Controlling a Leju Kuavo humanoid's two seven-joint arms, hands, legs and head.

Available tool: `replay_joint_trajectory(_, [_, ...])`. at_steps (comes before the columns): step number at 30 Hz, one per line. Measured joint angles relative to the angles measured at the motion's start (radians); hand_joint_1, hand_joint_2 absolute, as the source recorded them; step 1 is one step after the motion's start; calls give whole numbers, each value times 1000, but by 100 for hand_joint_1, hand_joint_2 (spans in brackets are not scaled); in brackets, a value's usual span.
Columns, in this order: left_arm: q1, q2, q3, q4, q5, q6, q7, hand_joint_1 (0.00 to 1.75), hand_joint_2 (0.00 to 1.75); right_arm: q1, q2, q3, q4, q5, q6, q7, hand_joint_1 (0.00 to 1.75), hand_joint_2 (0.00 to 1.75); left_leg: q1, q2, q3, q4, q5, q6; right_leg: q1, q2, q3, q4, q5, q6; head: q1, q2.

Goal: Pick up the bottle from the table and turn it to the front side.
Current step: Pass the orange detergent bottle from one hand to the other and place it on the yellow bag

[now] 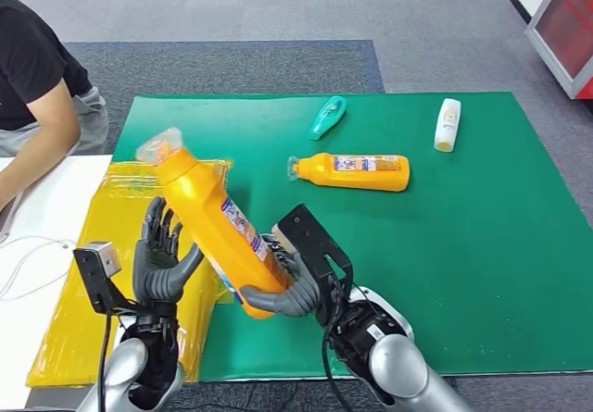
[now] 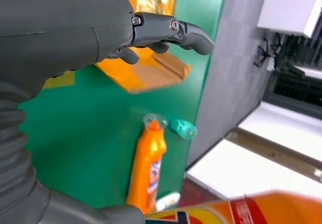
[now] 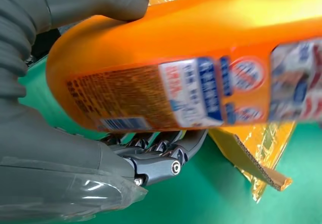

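The orange bottle (image 1: 217, 231) is held up off the green tabletop (image 1: 447, 273), tilted, its long axis running from about 4 o'clock at the base to 10 o'clock at the clear cap (image 1: 159, 143) in the head view. The cap end is raised and pointed away from the robot toward the far left; the base is low and near. A printed label (image 1: 245, 227) is seen along the side turned toward the right robot hand, and in the right wrist view small print and a barcode (image 3: 123, 123) are shown on that face.

The base end is gripped by the right robot hand (image 1: 294, 282): the thumb (image 3: 95, 2) is pressed on one side and the dark fingers (image 3: 167, 151) are curled under the other, so the hand is closed around the bottle. The left robot hand (image 1: 162, 256) is held up at 9 o'clock of the bottle's middle, fingers spread apart and nothing grasped; whether the fingertips touch the bottle cannot be told.

Under the held bottle, a cardboard box covered in yellow tape is laid at the tabletop's left edge. A second orange bottle (image 1: 353, 171) is lying flat at 1 o'clock, cap toward 9 o'clock. A teal bottle (image 1: 327, 117) and a white bottle (image 1: 447, 124) are lying farther back. A person's arm (image 1: 35, 143) is seen at 10 o'clock.
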Motion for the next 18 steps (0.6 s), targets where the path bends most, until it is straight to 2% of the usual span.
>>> replay_joint_trajectory(10, [-68, -25, -28, -3, 158, -88, 89, 0, 175, -11, 0, 27, 11, -6, -8, 0, 175, 175, 0, 0, 0, 0, 0, 0, 0, 0, 0, 0, 0, 0, 0, 0])
replay_joint_trajectory(18, [-90, -14, -70, -36, 119, -99, 69, 0, 175, -16, 0, 28, 11, 5, -45, 0, 175, 175, 0, 0, 0, 0, 0, 0, 0, 0, 0, 0, 0, 0, 0, 0])
